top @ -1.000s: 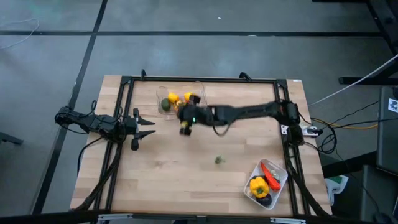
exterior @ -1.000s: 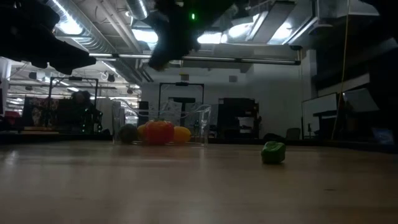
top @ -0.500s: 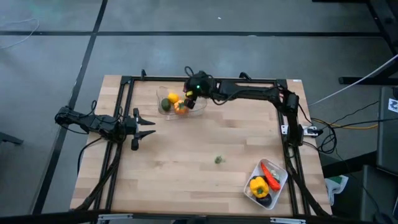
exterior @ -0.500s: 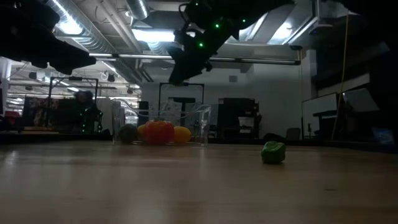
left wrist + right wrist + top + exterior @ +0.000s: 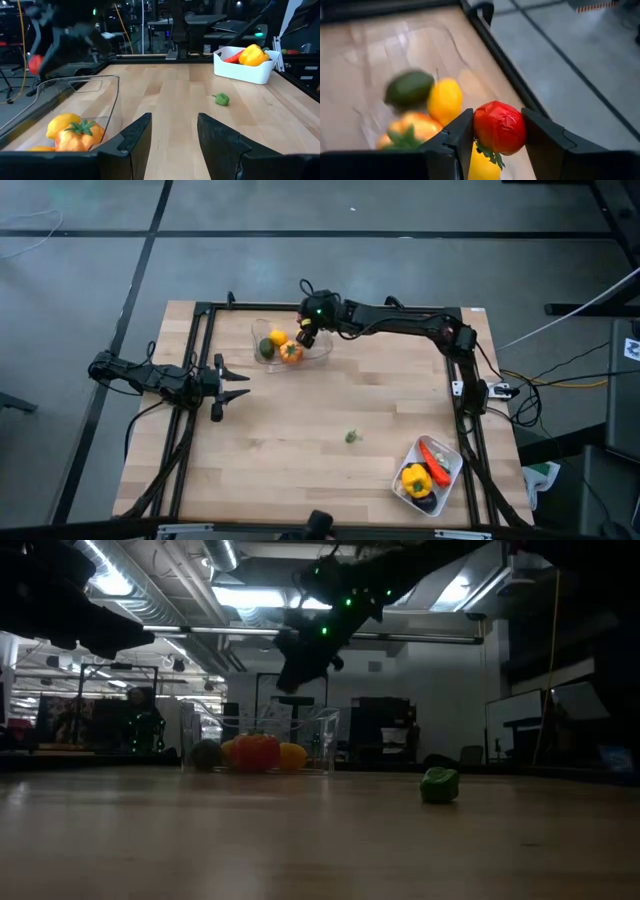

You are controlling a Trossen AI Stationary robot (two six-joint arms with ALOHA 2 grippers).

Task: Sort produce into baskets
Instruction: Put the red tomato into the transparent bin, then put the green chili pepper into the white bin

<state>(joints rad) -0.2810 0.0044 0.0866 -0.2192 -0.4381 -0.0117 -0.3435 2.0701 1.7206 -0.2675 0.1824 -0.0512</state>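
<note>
A clear tub stands at the table's far side. In it lie a green piece, a yellow lemon and an orange tomato. My right gripper hangs over the tub, shut on a red fruit with green leaves. A white tray at the near right holds a yellow pepper and a red piece. One small green piece lies on the bare wood. My left gripper waits open at the table's left. My right gripper pinches the red fruit by its two opposite sides between its two fingers. The fingers slant down from the table's right. The fruit is lifted clear above the tub, its green leaves pointing down.
A black frame runs around the table's edges. The open wood between tub and tray holds only the green piece.
My right gripper has swung toward the table's far edge with the red fruit, from just in front of the tub to a place over it. It has rolled a little on the way and slowed over the last half second.
</note>
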